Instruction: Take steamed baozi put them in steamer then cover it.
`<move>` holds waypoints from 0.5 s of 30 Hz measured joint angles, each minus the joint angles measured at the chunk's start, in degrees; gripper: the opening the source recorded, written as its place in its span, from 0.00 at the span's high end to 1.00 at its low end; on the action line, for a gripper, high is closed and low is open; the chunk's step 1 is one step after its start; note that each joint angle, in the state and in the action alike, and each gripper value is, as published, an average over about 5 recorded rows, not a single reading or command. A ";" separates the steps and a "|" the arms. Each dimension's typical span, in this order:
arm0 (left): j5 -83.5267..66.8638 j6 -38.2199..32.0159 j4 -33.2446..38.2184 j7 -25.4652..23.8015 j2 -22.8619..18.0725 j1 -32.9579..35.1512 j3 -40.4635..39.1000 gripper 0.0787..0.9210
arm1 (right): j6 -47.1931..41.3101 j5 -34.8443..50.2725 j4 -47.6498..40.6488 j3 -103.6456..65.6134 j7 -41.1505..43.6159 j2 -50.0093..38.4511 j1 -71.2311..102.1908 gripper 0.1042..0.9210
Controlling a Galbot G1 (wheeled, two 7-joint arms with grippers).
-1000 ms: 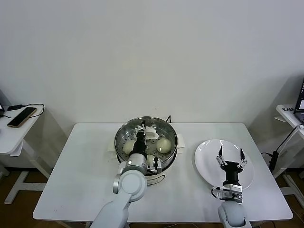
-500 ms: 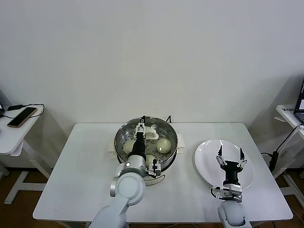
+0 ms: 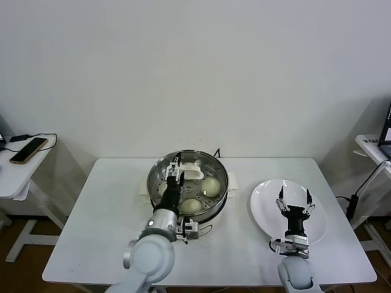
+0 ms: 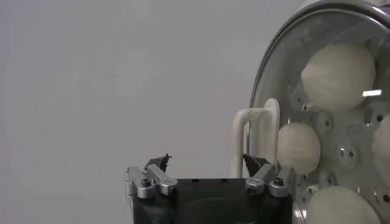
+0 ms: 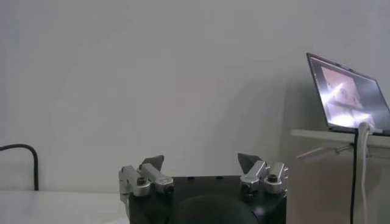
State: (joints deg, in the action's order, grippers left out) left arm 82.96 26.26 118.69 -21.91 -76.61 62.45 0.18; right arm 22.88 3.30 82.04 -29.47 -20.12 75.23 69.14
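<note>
The steamer [image 3: 224,185] stands at the table's centre with the cover [image 3: 201,162] lying on it. Its cream handle [image 3: 194,172] is in the middle. Through the glass I see steamed baozi [image 3: 211,185], one more nearer me [image 3: 190,206]. My left gripper [image 3: 173,170] hovers open just left of the handle, holding nothing. In the left wrist view the handle [image 4: 253,131] stands beside my open left gripper [image 4: 207,161], with baozi [image 4: 338,75] behind the lid's metal rim [image 4: 268,79]. My right gripper [image 3: 294,201] waits open above the white plate.
A white plate [image 3: 269,210] lies bare on the table's right side. A side table at the left carries a phone [image 3: 27,149]. Another at the far right carries a laptop [image 5: 347,97]. A black cable [image 3: 217,152] runs behind the steamer.
My left gripper has opened, let go of the cover's handle and drawn back leftward. The cover stays on the steamer. The right arm has barely moved.
</note>
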 measured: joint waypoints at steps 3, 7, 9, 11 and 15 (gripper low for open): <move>-1.40 -0.07 1.78 -0.48 1.06 0.92 0.44 0.12 | -0.02 -0.04 0.11 0.06 -0.05 0.00 -0.04 0.12; -3.37 -0.13 3.81 -0.66 2.06 1.69 1.21 0.12 | -0.04 -0.15 0.50 -0.06 -0.13 0.07 0.17 0.12; -4.85 -0.03 4.78 -0.36 2.35 1.82 1.95 0.12 | -0.05 -0.16 0.74 -0.19 -0.13 0.10 0.38 0.12; -6.93 0.19 5.53 0.42 2.68 1.78 3.05 0.12 | -0.05 -0.11 1.00 -0.30 -0.08 0.04 0.62 0.12; -13.74 0.43 6.02 4.10 3.75 1.21 6.35 0.12 | -0.18 0.50 1.71 -0.12 0.36 -0.33 1.22 0.12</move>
State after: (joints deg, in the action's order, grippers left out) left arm 69.22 26.69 124.71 -17.81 -72.86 63.66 6.53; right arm 22.70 3.80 83.75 -29.59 -19.75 74.89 70.36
